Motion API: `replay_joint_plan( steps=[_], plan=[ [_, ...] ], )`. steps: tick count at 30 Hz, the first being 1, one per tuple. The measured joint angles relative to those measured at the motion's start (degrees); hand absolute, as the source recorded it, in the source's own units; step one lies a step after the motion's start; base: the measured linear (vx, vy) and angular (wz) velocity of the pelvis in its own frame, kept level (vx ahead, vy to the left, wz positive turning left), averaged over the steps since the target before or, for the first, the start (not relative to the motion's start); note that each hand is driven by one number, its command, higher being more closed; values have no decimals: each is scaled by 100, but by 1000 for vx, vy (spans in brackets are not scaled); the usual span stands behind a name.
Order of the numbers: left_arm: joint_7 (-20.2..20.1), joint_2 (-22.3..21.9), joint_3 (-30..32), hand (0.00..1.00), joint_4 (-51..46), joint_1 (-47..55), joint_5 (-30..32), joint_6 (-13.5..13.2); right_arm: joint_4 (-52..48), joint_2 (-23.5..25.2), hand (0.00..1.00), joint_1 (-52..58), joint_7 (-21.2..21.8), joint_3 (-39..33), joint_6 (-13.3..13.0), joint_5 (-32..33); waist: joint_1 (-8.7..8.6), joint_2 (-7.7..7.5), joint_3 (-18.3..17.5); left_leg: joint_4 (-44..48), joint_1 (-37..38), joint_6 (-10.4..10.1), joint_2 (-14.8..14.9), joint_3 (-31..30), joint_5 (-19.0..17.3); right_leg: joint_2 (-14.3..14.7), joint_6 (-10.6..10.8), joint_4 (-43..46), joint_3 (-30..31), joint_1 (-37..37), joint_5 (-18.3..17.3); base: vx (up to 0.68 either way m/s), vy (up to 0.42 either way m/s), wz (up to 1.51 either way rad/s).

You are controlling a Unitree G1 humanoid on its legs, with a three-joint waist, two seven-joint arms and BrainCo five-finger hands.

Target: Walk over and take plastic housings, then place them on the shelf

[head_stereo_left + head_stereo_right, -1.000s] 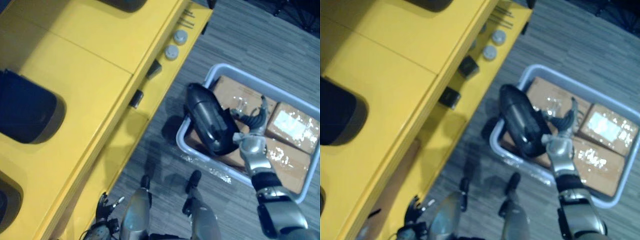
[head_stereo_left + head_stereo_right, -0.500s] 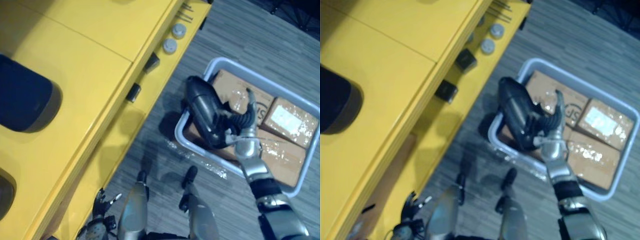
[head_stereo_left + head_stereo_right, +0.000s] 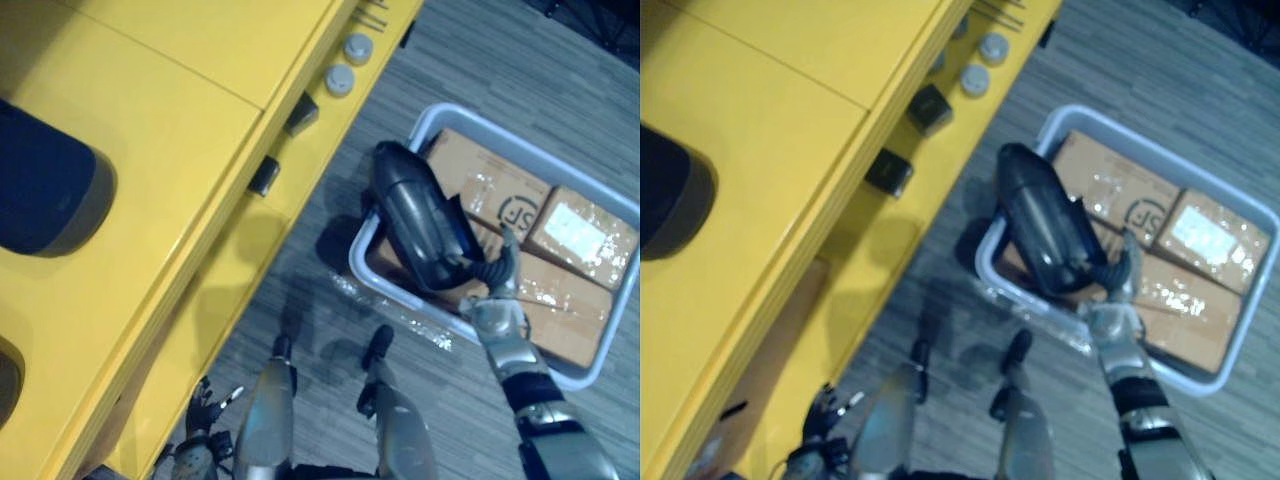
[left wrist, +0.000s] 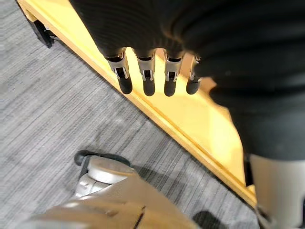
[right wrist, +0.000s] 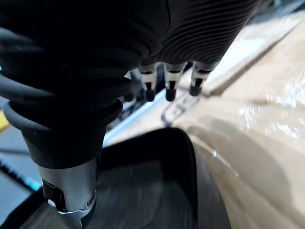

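While the black plastic housing point(image 3: 418, 225) lies propped across the left rim of the grey bin point(image 3: 362, 262), partly over the cardboard boxes point(image 3: 585, 225) packed inside, the right hand point(image 3: 497, 300) sits at the housing's lower end, just inside the bin's near wall. To me this looks like the taking step, with the grasp not yet made. In the wrist view its fingers point(image 5: 167, 88) reach out nearly straight over a box, the thumb is spread apart, and the housing lies under the palm with nothing clamped round it. The left hand point(image 3: 200, 455) hangs well away from the bin, low beside the yellow shelf point(image 3: 170, 120), its fingers point(image 4: 147, 81) loose and empty.

Next, I judge, the right fingers must fold round the housing, lift it clear of the bin's wall and carry it to the shelf. The bin's rim is the edge to mind, since the housing leans on it and could catch. Between bin and shelf runs a strip of bare floor point(image 3: 300, 300), enough to swing across. On the shelf, far from the bin, dark rounded shapes take some spots. Grey caps point(image 3: 340, 80) and dark blocks point(image 3: 262, 175) line the ledge facing the bin, with broad yellow surface free between.
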Motion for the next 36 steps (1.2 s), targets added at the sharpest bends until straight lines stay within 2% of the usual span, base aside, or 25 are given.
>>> replay_joint_plan(
  steps=[7,10,19,20,22,28,30,36],
  plan=[
    [-41,-20,-51,0,14,-2,-177,-10,386,-94,0,-443,66,-80,10,-1,4,110,64,-30,-167,22,-102,-129,102,-90,-9,82,-141,-115,-4,-20,1,12],
    [-52,-27,-54,0,34,-8,-208,-44,593,-211,0,-746,261,82,38,-10,34,199,141,27,-224,23,-93,-128,98,-95,-40,178,-137,-179,-27,-50,-1,0],
    [-47,-42,-67,0,38,-80,-217,-87,894,-485,0,-910,519,469,109,-416,37,222,155,112,-390,23,-81,-228,99,-92,-83,278,-221,-300,-61,-13,-2,3],
    [-47,-42,-70,0,38,-91,-218,-87,915,-495,100,-912,518,478,134,-480,38,222,155,111,-395,23,-81,-236,99,-91,-84,279,-232,-300,-62,13,-5,5],
    [-44,-30,-127,0,38,-101,-220,-88,953,-520,100,-930,498,480,205,-597,38,222,155,110,-399,23,-81,-241,99,-91,-85,280,-238,-300,-63,0,0,0],
    [-23,-8,-265,0,54,-169,-433,-127,1011,-763,100,-1137,352,470,731,-1352,39,226,158,108,-500,-12,-76,-261,122,-88,-82,276,-244,-393,-60,0,0,0],
    [-17,-9,-271,0,52,-171,-447,-198,1067,-771,100,-1214,251,471,983,-1587,43,226,158,109,-488,-18,-71,-266,125,-84,-83,275,-253,-388,-60,0,0,0],
    [-11,-25,-280,0,39,-199,-623,-198,1258,-773,100,-1231,235,468,1392,-2035,54,260,177,88,-491,-15,-89,-284,127,-99,-83,267,-270,-372,-62,-3,1,1]
  ],
)
